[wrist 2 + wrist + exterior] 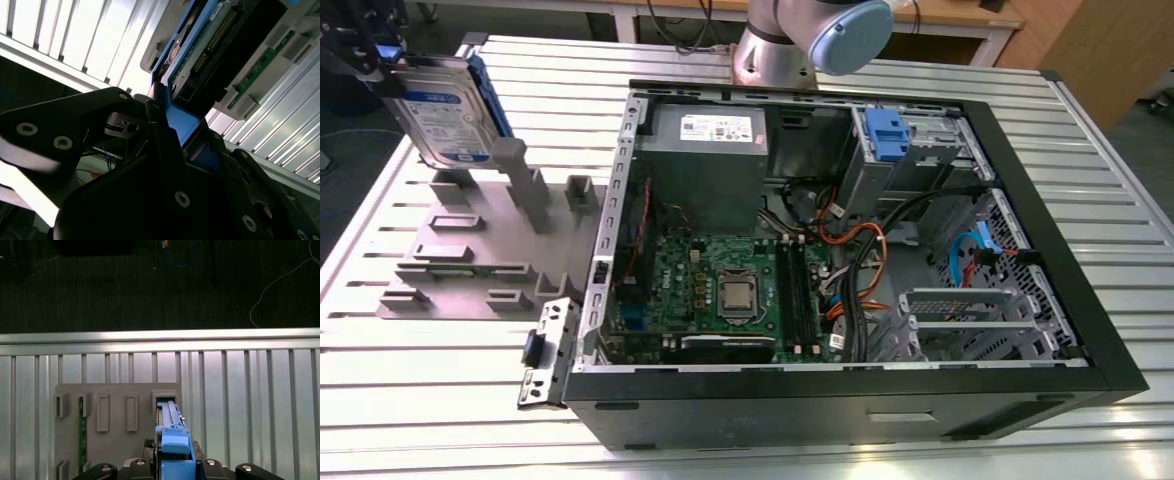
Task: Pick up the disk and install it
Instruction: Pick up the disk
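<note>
**A:** Why does the disk (447,110) stand on edge in the upper left of the exterior view?

**B:** The grey fixture (467,255) beneath it holds parts upright in slots, which I judge leaves the top edge free for a grasp from above. The hand (380,58) pinches the disk's blue frame at that edge. In the second wrist view the frame sits clamped between the fingers (161,131).

**A:** Is it out of its slot?

**B:** Yes. Its lower edge is about level with the fixture's tallest posts. It is well apart from the open computer case (1067,300) on the desk (427,400), whose drive bay (921,140) is at the upper right.

**A:** And the arm (781,40)?

**B:** One joint shows at top centre. The hand points down, since the first wrist view looks straight down onto the fixture.
</note>
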Robot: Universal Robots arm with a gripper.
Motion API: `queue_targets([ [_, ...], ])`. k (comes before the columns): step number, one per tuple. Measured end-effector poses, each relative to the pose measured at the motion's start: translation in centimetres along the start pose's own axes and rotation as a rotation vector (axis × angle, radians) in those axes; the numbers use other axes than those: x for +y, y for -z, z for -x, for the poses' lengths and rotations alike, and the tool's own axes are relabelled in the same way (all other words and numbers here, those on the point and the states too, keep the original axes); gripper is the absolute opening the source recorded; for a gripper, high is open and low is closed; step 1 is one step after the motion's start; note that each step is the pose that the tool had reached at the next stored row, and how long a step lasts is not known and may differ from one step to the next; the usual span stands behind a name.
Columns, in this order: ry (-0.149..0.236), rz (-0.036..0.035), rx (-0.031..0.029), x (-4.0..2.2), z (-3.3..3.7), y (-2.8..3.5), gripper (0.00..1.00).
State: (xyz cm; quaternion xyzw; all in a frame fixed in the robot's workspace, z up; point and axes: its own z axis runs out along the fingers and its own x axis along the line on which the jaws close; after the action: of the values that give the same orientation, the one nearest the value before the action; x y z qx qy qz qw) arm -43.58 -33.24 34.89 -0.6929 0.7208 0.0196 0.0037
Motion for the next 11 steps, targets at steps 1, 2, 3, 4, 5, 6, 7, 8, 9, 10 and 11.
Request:
queue_targets([
  [1, 0.000, 0.0000, 0.0000, 0.00, 0.00, 0.02, 0.37],
  [2, 0.000, -0.0001, 0.0000, 0.00, 0.00, 0.04, 0.37],
  [3, 0.000, 0.0000, 0.0000, 0.00, 0.00, 0.07, 0.37],
  [4, 0.000, 0.0000, 0.0000, 0.00, 0.00, 0.09, 0.37],
  [5, 0.000, 0.0000, 0.0000, 0.00, 0.00, 0.11, 0.37],
  [6, 0.000, 0.0000, 0.0000, 0.00, 0.00, 0.14, 0.37],
  [7, 0.000, 0.0000, 0.0000, 0.00, 0.00, 0.16, 0.37],
  [8, 0.000, -0.0001, 0.0000, 0.00, 0.00, 0.18, 0.37],
  [9, 0.000, 0.0000, 0.0000, 0.00, 0.01, 0.20, 0.37],
  [10, 0.000, 0.0000, 0.0000, 0.00, 0.01, 0.23, 0.37],
  [11, 0.000, 0.0000, 0.0000, 0.01, 0.01, 0.25, 0.37],
])
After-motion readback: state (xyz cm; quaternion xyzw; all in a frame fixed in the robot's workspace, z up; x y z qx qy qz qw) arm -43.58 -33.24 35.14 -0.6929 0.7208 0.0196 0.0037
